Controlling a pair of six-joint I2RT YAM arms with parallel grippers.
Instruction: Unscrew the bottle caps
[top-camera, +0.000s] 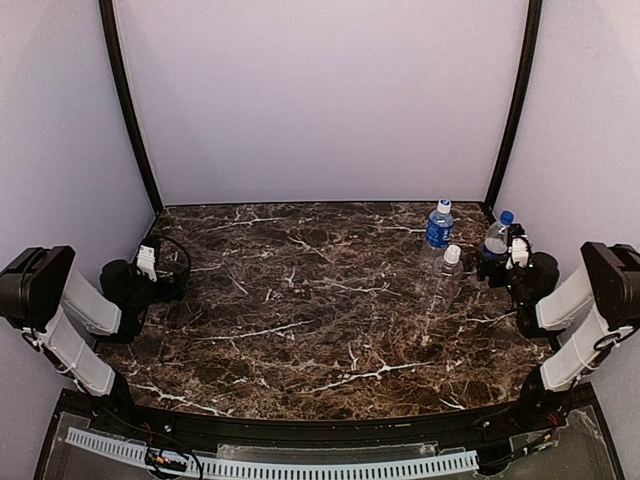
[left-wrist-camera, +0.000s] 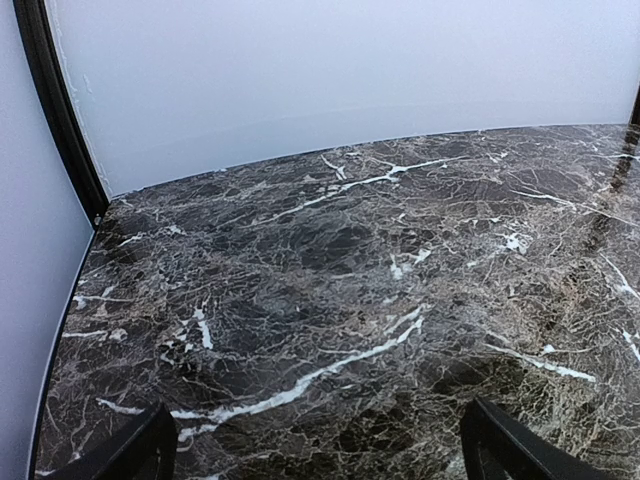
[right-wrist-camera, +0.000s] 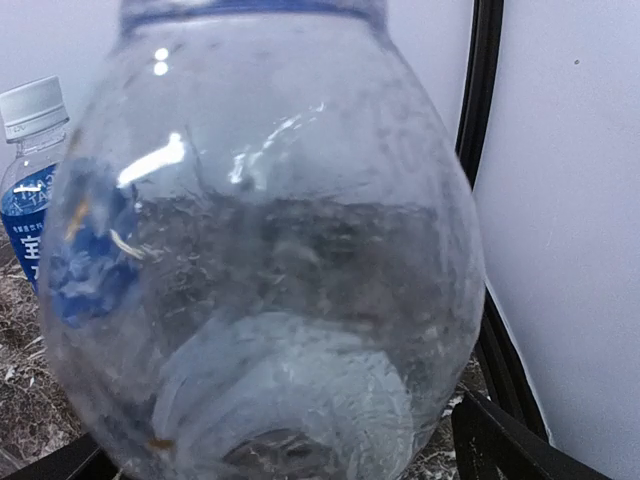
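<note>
Three clear bottles stand at the back right. One has a blue label (top-camera: 438, 230) and a white cap (top-camera: 443, 206). A plain one (top-camera: 443, 282) with a white cap (top-camera: 452, 254) stands in front of it. The third bottle (top-camera: 495, 240) has a blue cap (top-camera: 506, 217). My right gripper (top-camera: 507, 258) is open with its jaws on either side of this third bottle, which fills the right wrist view (right-wrist-camera: 260, 250); the gripper (right-wrist-camera: 275, 455) shows only its dark fingertips (right-wrist-camera: 500, 445). My left gripper (top-camera: 150, 268) is open and empty at the far left, over bare table (left-wrist-camera: 315, 450).
A dark marble table (top-camera: 300, 300) is enclosed by pale walls with black corner posts (top-camera: 508, 100). The labelled bottle with its white cap (right-wrist-camera: 30, 105) shows at the left of the right wrist view. The right wall (right-wrist-camera: 570, 250) is close beside the right gripper.
</note>
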